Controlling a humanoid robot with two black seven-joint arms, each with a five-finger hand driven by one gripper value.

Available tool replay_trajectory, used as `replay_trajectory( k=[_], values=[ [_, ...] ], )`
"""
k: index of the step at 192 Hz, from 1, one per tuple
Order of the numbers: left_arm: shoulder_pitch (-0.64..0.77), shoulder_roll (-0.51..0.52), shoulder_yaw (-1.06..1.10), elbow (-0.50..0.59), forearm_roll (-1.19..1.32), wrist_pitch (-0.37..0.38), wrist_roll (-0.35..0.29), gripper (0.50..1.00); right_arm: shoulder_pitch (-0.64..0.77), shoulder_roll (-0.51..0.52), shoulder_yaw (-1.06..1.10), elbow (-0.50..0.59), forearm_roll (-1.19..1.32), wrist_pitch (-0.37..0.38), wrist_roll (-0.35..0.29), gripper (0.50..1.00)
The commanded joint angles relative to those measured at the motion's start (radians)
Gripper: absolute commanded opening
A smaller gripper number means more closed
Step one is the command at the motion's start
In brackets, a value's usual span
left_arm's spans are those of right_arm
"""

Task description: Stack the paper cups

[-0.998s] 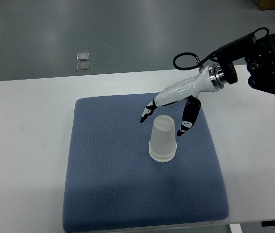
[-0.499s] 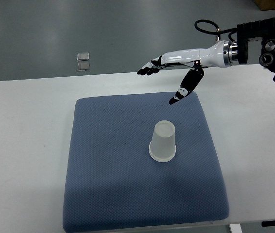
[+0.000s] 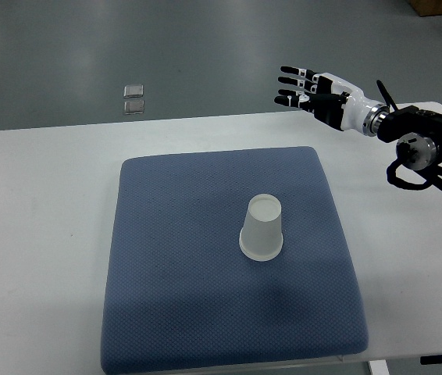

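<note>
One stack of paper cups (image 3: 261,229) stands upside down on one blue mat (image 3: 166,297), which lies on one white table (image 3: 41,234). One robot hand (image 3: 315,92) shows far right. Two small squares (image 3: 133,98) lie on the floor, far left.

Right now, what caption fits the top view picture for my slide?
Upside-down paper cup on the blue mat, right hand open above the table's far edge.

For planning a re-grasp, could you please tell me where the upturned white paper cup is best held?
Grip the upside-down white paper cup around its tapered side wall, coming from the right, where the open right hand is; its closed base faces up, rim flat on the blue pad.
</note>
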Motion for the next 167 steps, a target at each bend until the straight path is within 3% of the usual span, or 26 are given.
replay_trajectory(
  k=[1,33,97,167],
  values=[
    [0.0,0.0,0.0,0.0,0.0,0.0,0.0,1.0,-0.027,0.03,0.041,-0.032,0.078,-0.001,-0.062,0.921],
    [0.0,0.0,0.0,0.0,0.0,0.0,0.0,1.0,-0.048,0.027,0.078,-0.032,0.188,0.019,-0.141,0.921],
    [0.0,0.0,0.0,0.0,0.0,0.0,0.0,1.0,-0.055,0.027,0.079,-0.032,0.193,0.117,-0.128,0.924],
    [0.0,0.0,0.0,0.0,0.0,0.0,0.0,1.0,-0.099,0.028,0.082,-0.038,0.194,0.117,-0.103,0.924]
  ],
)
